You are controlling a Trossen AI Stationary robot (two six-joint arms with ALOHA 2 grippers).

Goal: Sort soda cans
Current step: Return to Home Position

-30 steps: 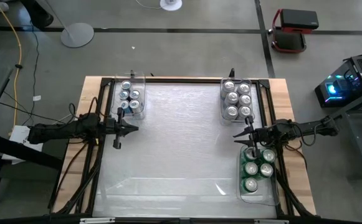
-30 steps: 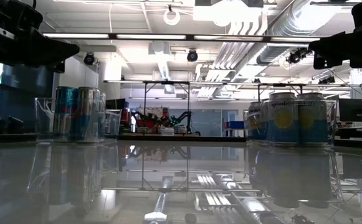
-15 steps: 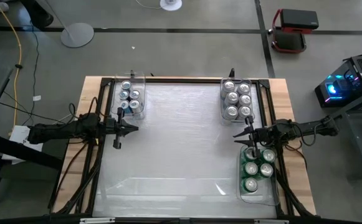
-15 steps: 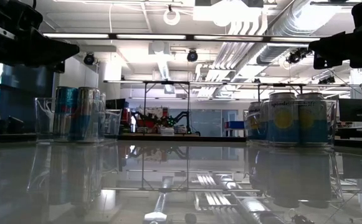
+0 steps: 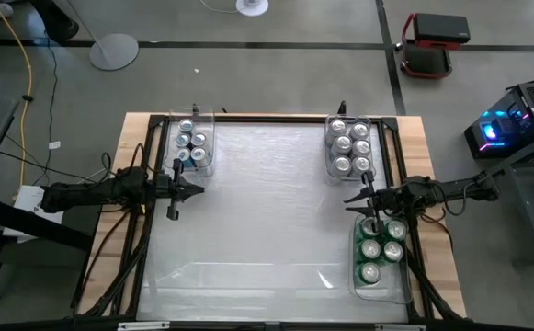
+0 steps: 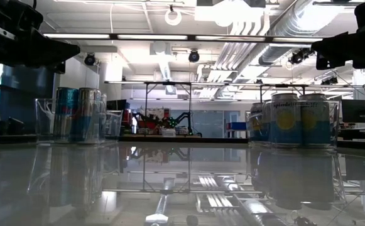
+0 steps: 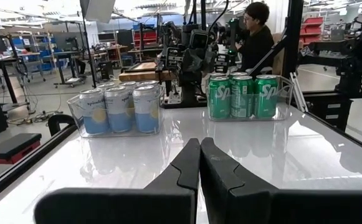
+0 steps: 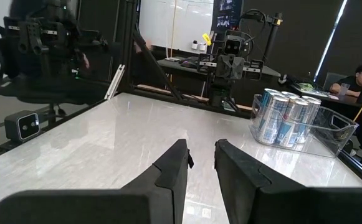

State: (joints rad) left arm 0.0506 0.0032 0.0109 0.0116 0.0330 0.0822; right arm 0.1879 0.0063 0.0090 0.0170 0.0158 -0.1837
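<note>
The soda cans stand upright in three clear bins. Blue and silver cans (image 5: 193,142) fill the far-left bin (image 8: 330,134). Pale blue cans with yellow marks (image 5: 350,147) fill the far-right bin (image 7: 78,121). Green cans (image 5: 380,250) fill the near-right bin (image 7: 286,99). My left gripper (image 5: 198,188) hovers level at the table's left side, just near of the far-left bin, shut (image 7: 199,144) and holding nothing. My right gripper (image 5: 347,200) hovers level at the right side between the two right bins. Its fingers (image 8: 200,149) are drawn together with a narrow slit, nothing between them.
The white glossy tabletop (image 5: 267,221) lies bare between the bins. A dark frame (image 5: 147,221) runs along the table's sides. A person (image 7: 255,37) sits beyond the right edge, another person (image 8: 361,78) beyond the left.
</note>
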